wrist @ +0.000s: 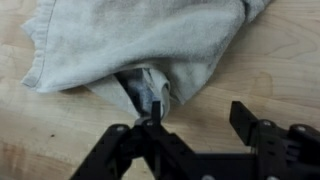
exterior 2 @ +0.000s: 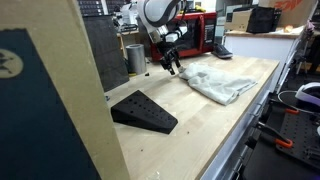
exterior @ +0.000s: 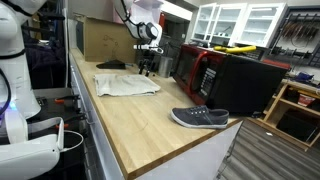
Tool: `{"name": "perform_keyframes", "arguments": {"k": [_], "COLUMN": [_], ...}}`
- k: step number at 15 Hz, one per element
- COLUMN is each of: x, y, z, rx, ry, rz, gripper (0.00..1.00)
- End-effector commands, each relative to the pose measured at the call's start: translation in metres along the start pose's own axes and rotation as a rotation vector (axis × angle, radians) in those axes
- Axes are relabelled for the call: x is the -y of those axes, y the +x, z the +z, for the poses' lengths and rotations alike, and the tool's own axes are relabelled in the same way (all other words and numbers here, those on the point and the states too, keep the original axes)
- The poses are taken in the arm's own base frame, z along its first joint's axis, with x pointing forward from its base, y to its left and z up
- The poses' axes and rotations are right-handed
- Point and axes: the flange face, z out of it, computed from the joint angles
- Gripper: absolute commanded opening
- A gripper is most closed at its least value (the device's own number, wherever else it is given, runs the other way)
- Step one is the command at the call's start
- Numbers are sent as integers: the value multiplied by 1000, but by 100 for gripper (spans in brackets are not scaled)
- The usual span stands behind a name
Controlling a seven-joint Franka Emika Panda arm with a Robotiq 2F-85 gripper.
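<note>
Jaws observed apart, not clamped on anything: in the wrist view the gripper (wrist: 197, 112) has one finger against a folded hem of the towel (wrist: 140, 40), the other finger (wrist: 245, 118) over bare wood beside it. The towel lies crumpled on the wooden table (exterior: 150, 125), its edge by the gripper (exterior: 148, 66) in both exterior views. Noted nearby: a grey shoe (exterior: 200, 118) towards the table's edge, a red and black appliance (exterior: 225, 75), a cardboard box (exterior: 105, 40) and a black wedge (exterior 2: 143, 110).

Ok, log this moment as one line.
gripper: open, at towel edge | one finger against towel fold | towel: crumpled on table | shoe: apart, farther along table
</note>
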Motion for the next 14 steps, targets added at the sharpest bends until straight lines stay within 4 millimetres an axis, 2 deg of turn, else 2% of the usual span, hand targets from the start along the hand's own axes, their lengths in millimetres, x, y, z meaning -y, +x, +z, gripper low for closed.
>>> {"name": "perform_keyframes", "arguments": {"k": [1, 5, 7, 14], "x": [2, 0, -5, -26], "y": [7, 9, 8, 2], "z": [-3, -2, -3, -15], "rx": [20, 38, 44, 61], "ry": [-9, -8, -7, -25], "rz": [13, 19, 26, 79], "gripper": [42, 12, 0, 0]}}
